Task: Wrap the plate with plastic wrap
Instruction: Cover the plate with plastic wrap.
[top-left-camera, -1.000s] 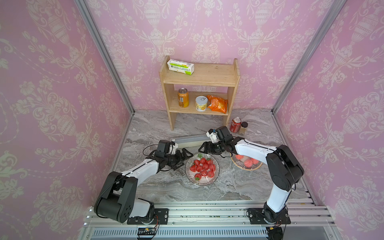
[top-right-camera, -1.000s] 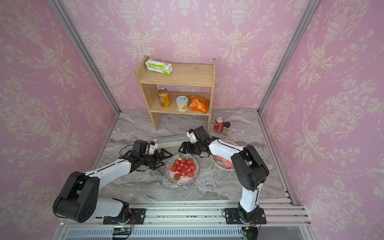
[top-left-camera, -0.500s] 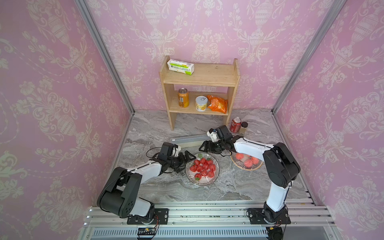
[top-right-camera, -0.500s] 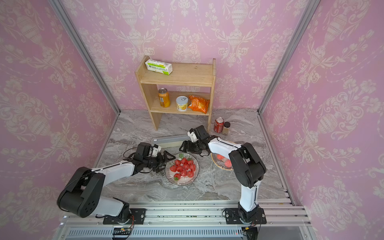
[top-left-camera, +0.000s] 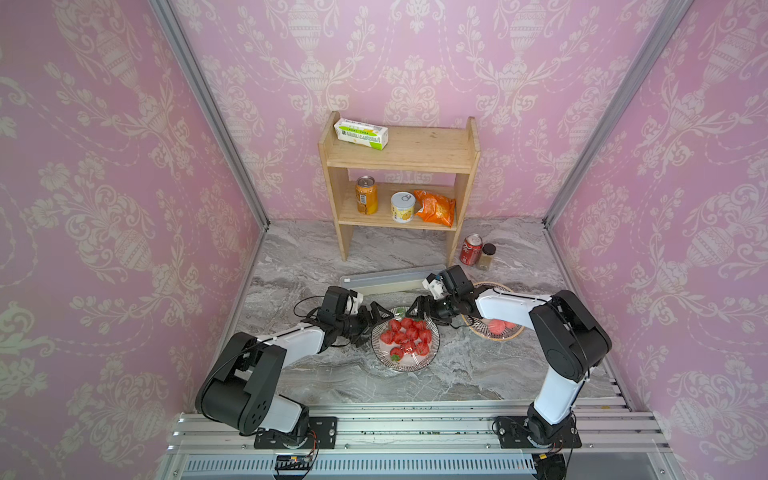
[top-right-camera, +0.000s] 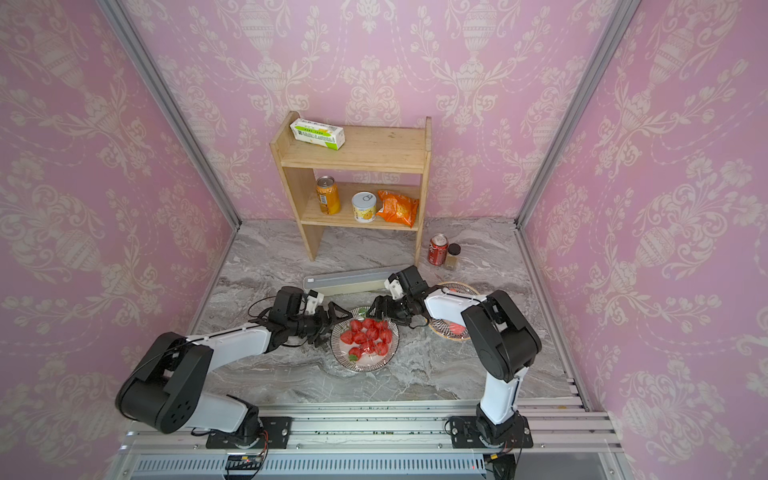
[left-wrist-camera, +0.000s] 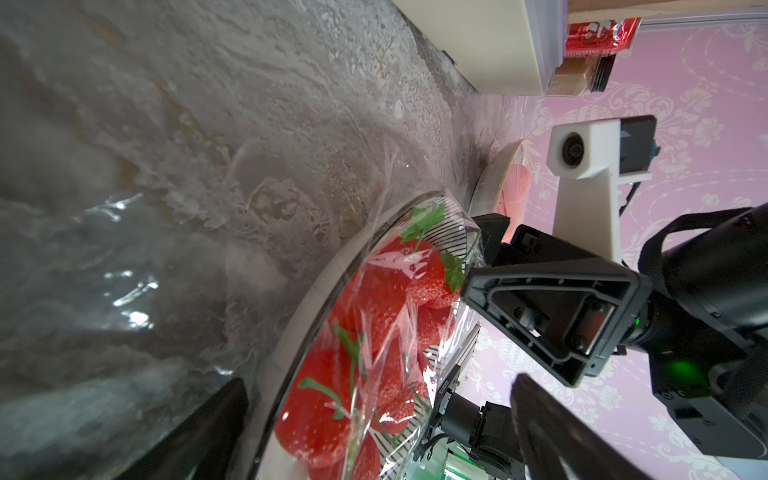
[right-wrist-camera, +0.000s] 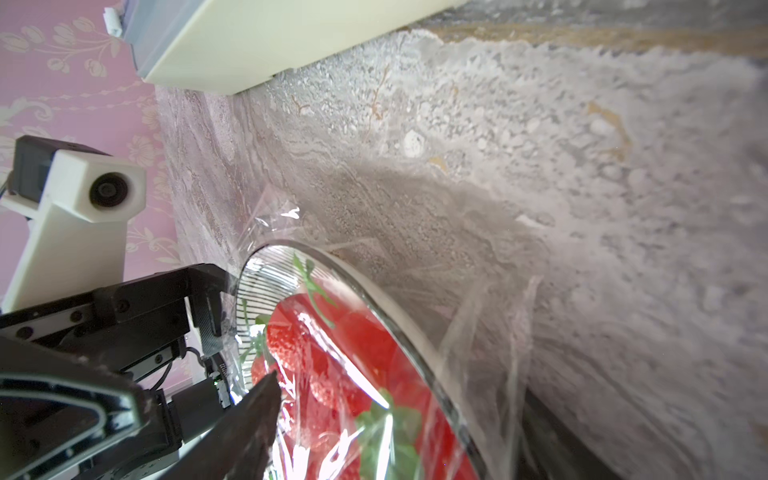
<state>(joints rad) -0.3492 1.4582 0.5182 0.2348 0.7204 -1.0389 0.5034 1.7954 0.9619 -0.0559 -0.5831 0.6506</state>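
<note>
In both top views I see the plate (top-left-camera: 409, 365) of strawberries (top-left-camera: 405, 334) on the table (top-left-camera: 316, 374), between the left gripper (top-left-camera: 371, 325) and the right gripper (top-left-camera: 422, 314). The dispenser box (top-left-camera: 390, 281) lies just behind. In the left wrist view the plastic wrap (left-wrist-camera: 376, 291) lies crinkled over the fruit. My left jaws stand wide apart around the plate's edge and hold nothing. In the right wrist view the right jaws are also spread, gripping nothing.

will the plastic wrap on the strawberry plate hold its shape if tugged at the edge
Probably floppy: the plastic wrap is crinkled and sags off the plate rim. Likely clingy, since it hugs the strawberries.
</note>
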